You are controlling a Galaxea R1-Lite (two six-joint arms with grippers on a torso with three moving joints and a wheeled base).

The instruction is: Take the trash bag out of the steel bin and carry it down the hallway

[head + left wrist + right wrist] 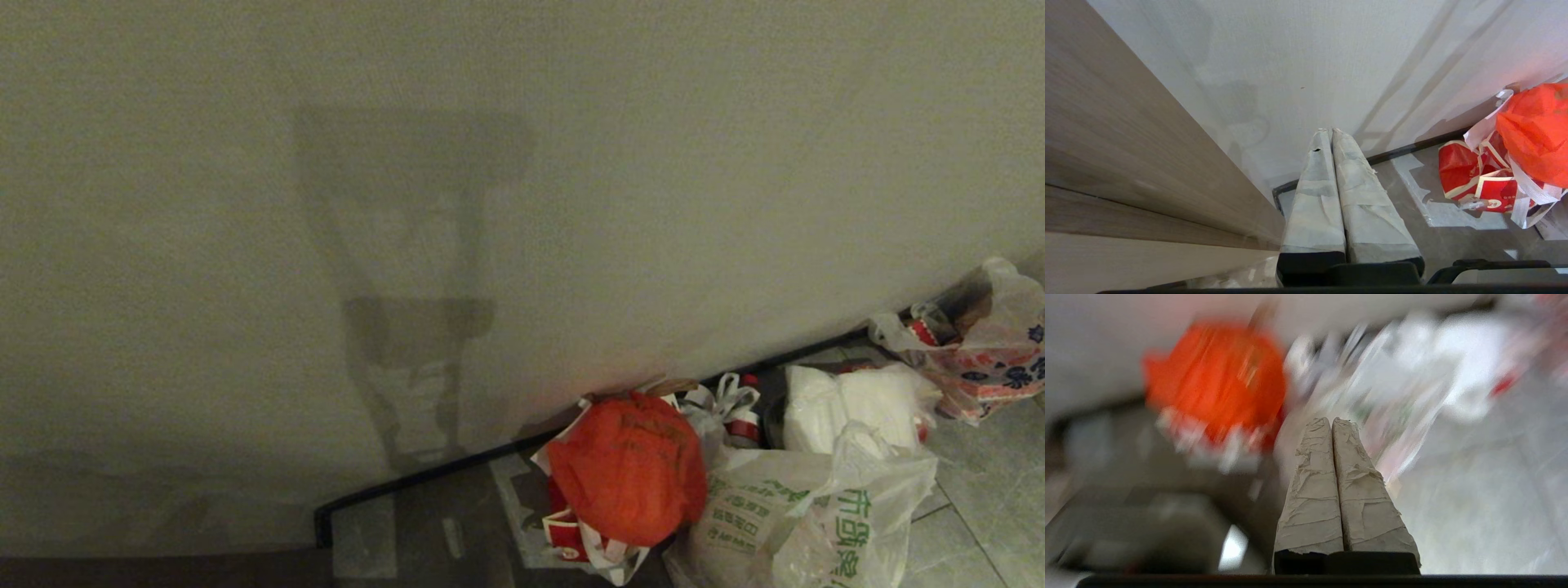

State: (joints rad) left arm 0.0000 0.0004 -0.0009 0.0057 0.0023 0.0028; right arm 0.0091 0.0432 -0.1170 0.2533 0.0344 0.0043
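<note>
**Bags heaped at the wall; both grippers closed and empty**

The trash bag (804, 523), white and crinkly with green printed characters, sits on the grey tiled floor (980, 490) at the lower right of the head view, its top bunched up and loose. Touching its left side is an orange-red bag (629, 469), which rests on red-and-white packaging (567, 535). Behind them, against the dark baseboard (424, 478), lie a white bundle (857, 404) and, further right, a clear bag with red-and-blue print (992, 359). The off-white wall (522, 204) fills most of the head view and carries a faint shadow. No steel bin can be made out.

The left gripper (1329, 131) has its tape-wrapped fingers pressed together with nothing between them; it points at the foot of the wall, beside a wood-grain panel (1126, 163), well apart from the orange-red bag.

The right gripper (1331, 421) also has its fingers closed flat against each other, empty. Its view is heavily blurred; the tips point toward the heap, between the orange-red bag and the white plastic.
</note>
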